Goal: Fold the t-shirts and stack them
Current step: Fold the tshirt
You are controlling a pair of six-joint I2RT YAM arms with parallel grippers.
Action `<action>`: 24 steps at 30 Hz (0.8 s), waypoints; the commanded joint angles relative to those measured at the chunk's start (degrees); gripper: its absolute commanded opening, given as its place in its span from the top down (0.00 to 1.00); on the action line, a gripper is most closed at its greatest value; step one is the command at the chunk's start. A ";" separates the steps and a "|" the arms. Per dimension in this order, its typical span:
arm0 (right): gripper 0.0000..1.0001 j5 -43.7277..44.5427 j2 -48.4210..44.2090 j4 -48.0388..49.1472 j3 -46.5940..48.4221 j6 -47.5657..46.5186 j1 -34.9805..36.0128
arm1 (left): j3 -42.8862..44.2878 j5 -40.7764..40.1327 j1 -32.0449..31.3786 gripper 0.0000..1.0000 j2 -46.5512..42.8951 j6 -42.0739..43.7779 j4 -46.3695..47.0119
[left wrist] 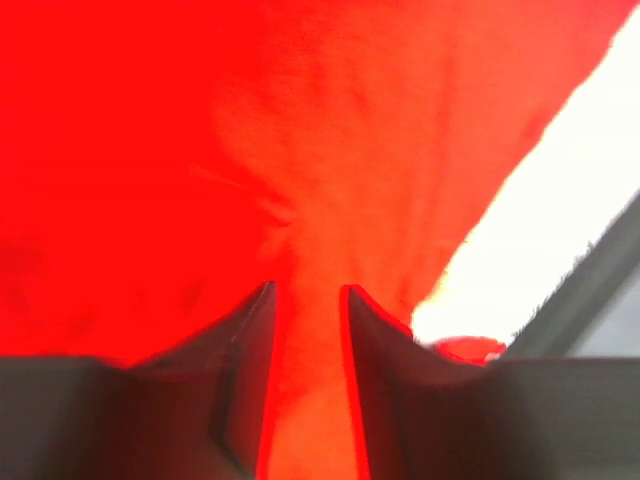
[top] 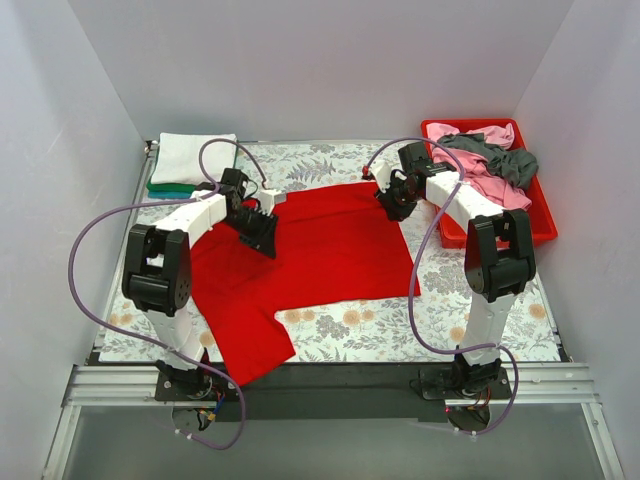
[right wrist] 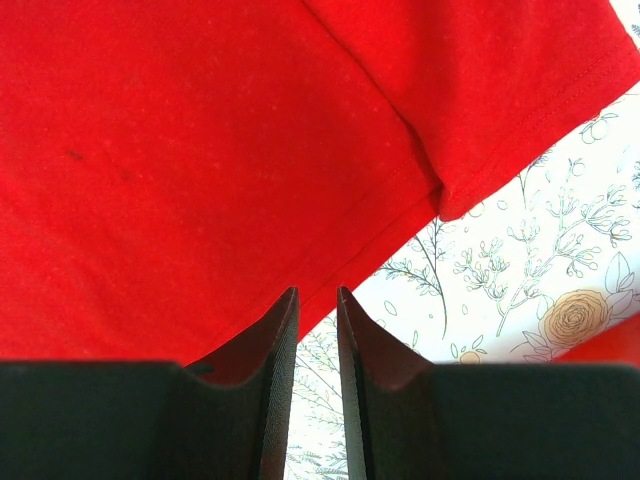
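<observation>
The red t-shirt [top: 335,255] lies spread mid-desk, and its fold seems barely begun. The left gripper [left wrist: 307,292] opens just above the cloth. The right gripper [right wrist: 317,292], jaws narrow and empty, sits at the hem, which it probably needs to grasp next.

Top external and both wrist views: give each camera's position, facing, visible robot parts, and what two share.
Top external: above and behind, looking down at the table; left arm and right arm show.
Left wrist: on that arm, facing the red t-shirt; left gripper opens above it.
Right wrist: likewise, facing shirt hem and table; right gripper shows.
Shared: both wrists see that shirt.
</observation>
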 commanded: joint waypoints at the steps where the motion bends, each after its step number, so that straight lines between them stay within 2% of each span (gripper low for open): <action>1: 0.72 -0.76 -0.48 -0.26 -0.63 -0.12 -0.40 | 0.25 8.35 0.58 0.63 -3.59 2.66 -4.43; 3: 0.72 -0.94 -0.31 -0.18 -0.46 -0.03 -0.40 | 0.51 9.15 0.58 0.52 -4.11 3.28 -5.67; 5: 0.72 -1.55 -0.22 -0.44 -0.10 0.23 -0.40 | 0.51 9.76 2.42 0.51 -5.95 1.71 -4.36; 9: 0.72 -2.79 -0.48 -2.02 0.34 0.76 -0.05 | 1.48 9.33 11.37 0.57 -8.15 -2.77 -0.76; 10: 0.72 -2.87 -0.66 -2.20 0.08 0.76 0.03 | 1.39 8.37 16.27 0.58 -8.24 -3.74 0.29; 13: 0.73 -2.79 -0.48 -2.20 0.24 1.11 0.56 | 1.39 3.20 23.67 0.64 -7.37 -6.46 4.07; 17: 0.75 -0.77 3.54 -1.50 4.98 3.47 0.74 | 4.03 -3.65 28.53 0.71 -1.49 -9.36 6.01; 22: 0.76 -0.15 8.56 -0.18 10.35 5.50 0.82 | 7.19 -5.96 31.78 0.72 7.29 -11.48 6.01; 24: 0.76 0.46 10.67 -0.09 10.80 5.33 1.00 | 6.93 -6.92 31.78 0.72 8.10 -11.48 6.81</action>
